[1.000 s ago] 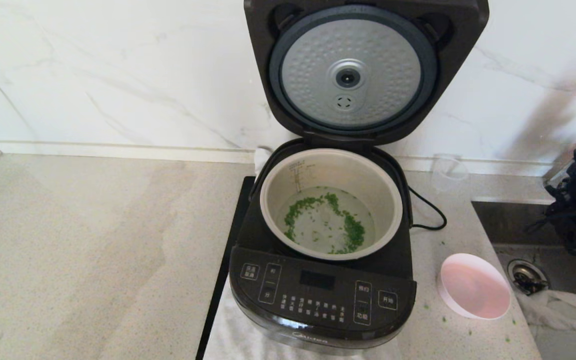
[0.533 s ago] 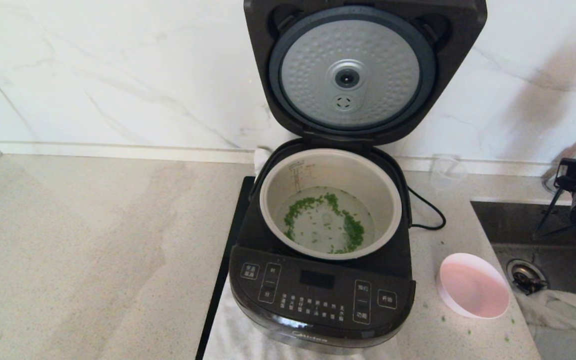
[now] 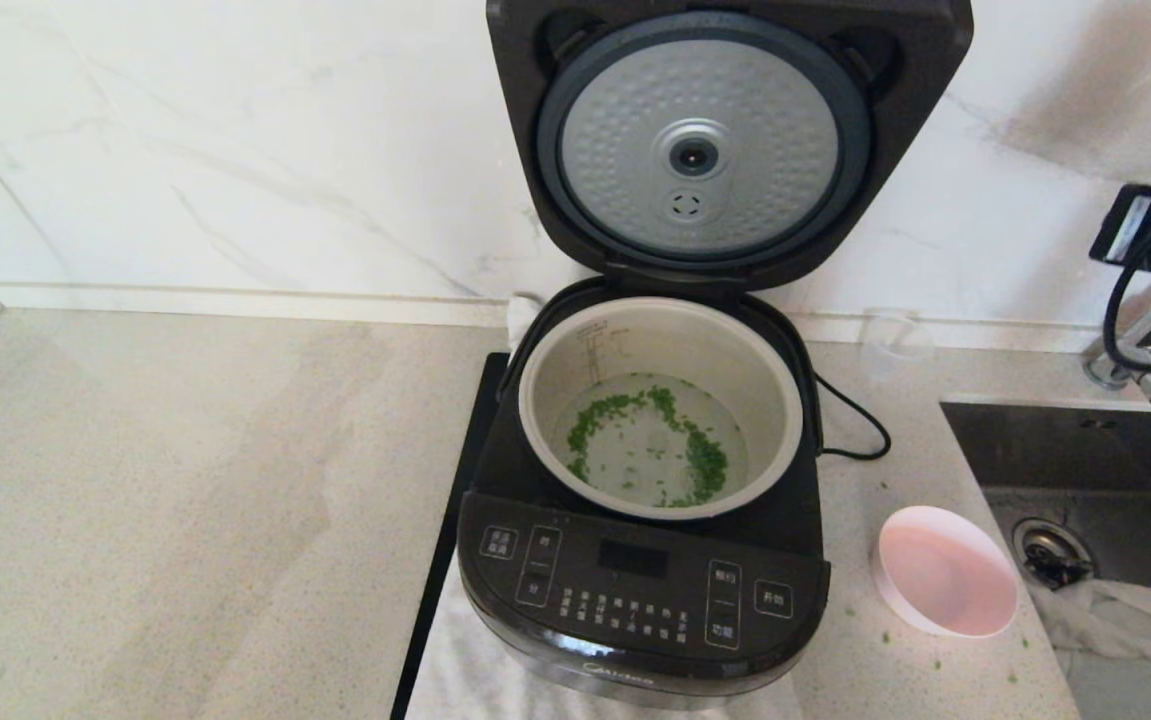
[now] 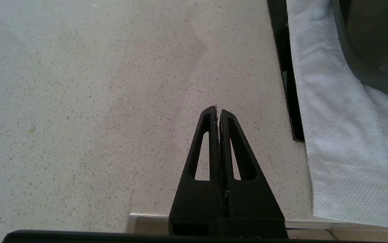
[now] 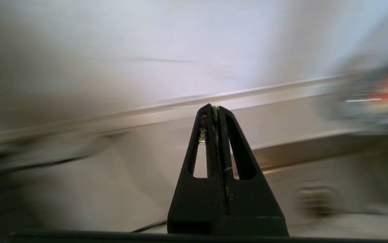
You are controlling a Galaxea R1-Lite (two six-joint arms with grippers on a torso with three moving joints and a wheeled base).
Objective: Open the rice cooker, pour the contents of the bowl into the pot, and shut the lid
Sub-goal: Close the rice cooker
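Gleaming "Midea" on rice cooker [image 3: 641,610]

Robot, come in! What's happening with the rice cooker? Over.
Both hands shut, empty: left hand over the counter, right hand raised near the wall. Green bits in the pot; bowl empty. Lid open, path clear.

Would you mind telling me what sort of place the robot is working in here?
Most likely a home kitchen: a speckled stone counter against a marble-look wall, a steel sink with a faucet set into it, and a rice cooker standing open.
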